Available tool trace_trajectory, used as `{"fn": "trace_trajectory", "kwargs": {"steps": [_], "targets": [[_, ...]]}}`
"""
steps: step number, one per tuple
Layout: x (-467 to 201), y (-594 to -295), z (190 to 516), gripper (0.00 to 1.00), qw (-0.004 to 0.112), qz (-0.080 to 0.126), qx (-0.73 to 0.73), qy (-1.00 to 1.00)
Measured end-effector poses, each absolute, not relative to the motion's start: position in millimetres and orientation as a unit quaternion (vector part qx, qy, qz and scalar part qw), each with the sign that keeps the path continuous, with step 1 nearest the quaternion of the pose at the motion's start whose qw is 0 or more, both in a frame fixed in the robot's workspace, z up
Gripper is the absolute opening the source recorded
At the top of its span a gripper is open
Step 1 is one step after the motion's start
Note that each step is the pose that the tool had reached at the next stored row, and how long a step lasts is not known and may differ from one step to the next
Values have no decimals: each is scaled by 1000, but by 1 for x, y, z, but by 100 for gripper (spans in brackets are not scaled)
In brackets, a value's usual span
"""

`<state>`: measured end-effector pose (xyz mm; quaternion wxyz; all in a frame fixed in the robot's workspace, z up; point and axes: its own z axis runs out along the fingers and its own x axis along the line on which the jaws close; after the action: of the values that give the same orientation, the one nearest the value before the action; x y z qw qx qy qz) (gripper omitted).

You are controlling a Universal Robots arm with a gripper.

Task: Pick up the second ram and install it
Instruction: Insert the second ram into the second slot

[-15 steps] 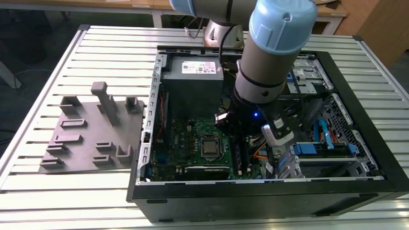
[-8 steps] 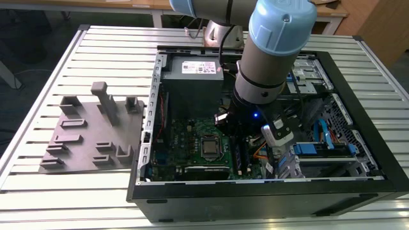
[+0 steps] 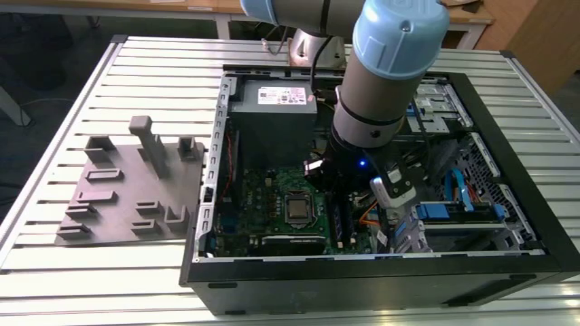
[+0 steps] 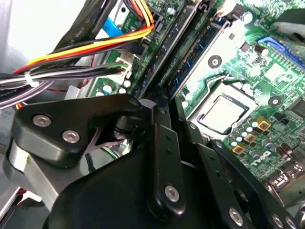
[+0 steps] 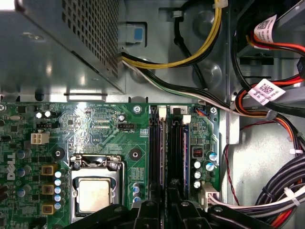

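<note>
Down over the motherboard (image 5: 95, 129), the hand (image 5: 167, 202) is part open around the second ram (image 5: 175, 152), standing in its slot.

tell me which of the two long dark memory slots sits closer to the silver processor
The slot directly beside the processor; the other slot lies beyond it, toward the cables.

You see a green motherboard (image 5: 95, 129) with a silver processor (image 5: 94, 194), black fingers (image 4: 164, 157), yellow and orange cables (image 4: 95, 47), a grey fixture plate (image 3: 127, 197) on the white slatted table (image 3: 54, 170), and pale-blue arm joints (image 3: 399, 30).
</note>
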<state>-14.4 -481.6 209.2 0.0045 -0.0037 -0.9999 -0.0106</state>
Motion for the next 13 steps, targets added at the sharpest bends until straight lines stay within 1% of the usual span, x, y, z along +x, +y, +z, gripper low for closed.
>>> {"fn": "trace_trajectory", "kwargs": {"steps": [2,8,10,11,12,13], "targets": [[-14,-482,213,21,4,-11,-4,-1000],[-14,-482,236,21,4,-11,-4,-1000],[-14,-481,244,20,4,-11,-4,-1000],[-14,-481,247,13,4,-11,-4,-1000],[-14,-481,250,13,4,-11,-4,-1000],[-14,-481,253,11,4,-11,-4,-1000]]}}
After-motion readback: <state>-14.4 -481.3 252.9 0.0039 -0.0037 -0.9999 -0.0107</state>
